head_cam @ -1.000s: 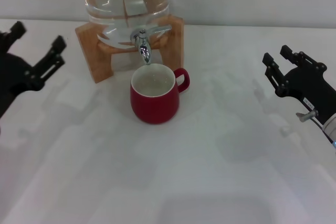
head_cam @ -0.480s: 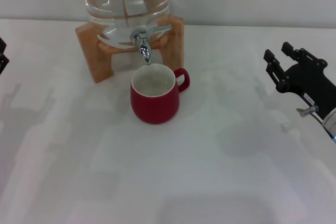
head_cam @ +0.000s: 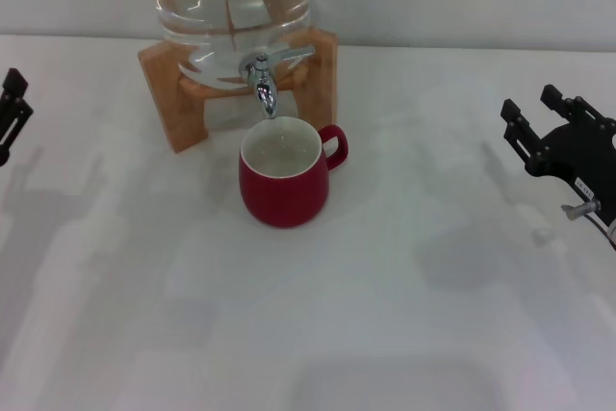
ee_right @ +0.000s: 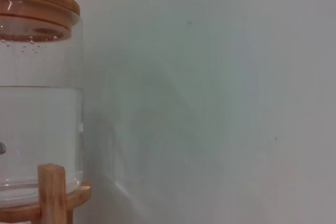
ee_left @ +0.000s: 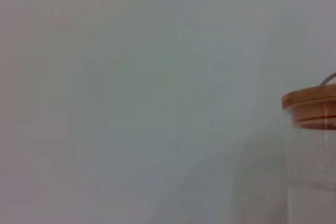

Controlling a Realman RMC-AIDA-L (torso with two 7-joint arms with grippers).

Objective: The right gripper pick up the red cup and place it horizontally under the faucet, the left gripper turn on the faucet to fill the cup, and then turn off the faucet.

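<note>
While the glossy red ceramic cup [head_cam: 284, 172] stands upright on the white bench [head_cam: 385, 315], neither arm is in contact with it. The right end effector [head_cam: 537, 117], a black pronged claw, sits at the right edge of the head view, well apart from the cup, with its prongs spread and nothing between them: released. The left end effector [head_cam: 12, 108], also a black claw, shows only in part at the far left edge of the head view, well apart from the cup; it is wide open.

The cup's white interior faces up and its red loop handle points toward the robot's right. It sits directly beneath the downward spout of the small chrome faucet [head_cam: 262, 79]. No stream is visible from the spout. The faucet's thin lever handle extends sideways toward the robot's right.

The faucet is fitted to a clear glass water jar [head_cam: 231, 7], which rests on a light wooden stand [head_cam: 168, 93] at the back of the bench. The jar holds water. In the right wrist view the jar carries a wooden lid [ee_right: 37, 1] and its water level sits partway up the glass. The left wrist view shows the same lid at one edge, against a plain pale wall [ee_left: 131, 93].
</note>
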